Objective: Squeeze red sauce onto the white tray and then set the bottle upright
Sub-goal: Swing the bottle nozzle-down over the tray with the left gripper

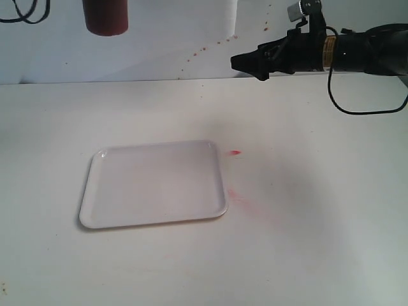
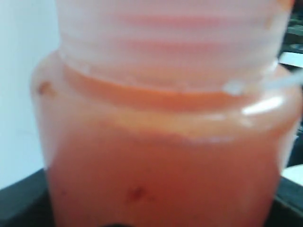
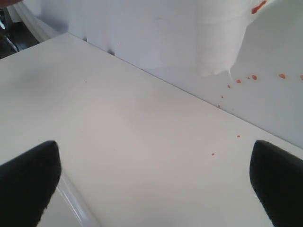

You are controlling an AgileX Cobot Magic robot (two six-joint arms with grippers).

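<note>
Bottle [image 1: 106, 16] of red sauce [image 2: 161, 189] gripped by left pincer [image 2: 156, 210], high beyond tray [image 1: 153, 185] far edge, right pincer [image 1: 245, 64] open, empty, beyond tray's far right corner

REMOTE RIG: My right arm [image 1: 357, 51] reaches in level from the right of the exterior view, above the far side of the desk [image 1: 306, 223]. Its black wrist [image 1: 306, 48] points left and a cable [image 1: 357, 108] loops beneath. The right jaws stand wide apart: in the right wrist view the two black fingers [image 3: 28, 187] sit at opposite edges with nothing between them. My left arm lies outside the exterior view. Through its wrist camera, dark finger edges [image 2: 21, 201] show low on either side of the bottle [image 2: 165, 165], which fills the picture. The left jaws are closed on its body, holding it clear of the desk.
</note>
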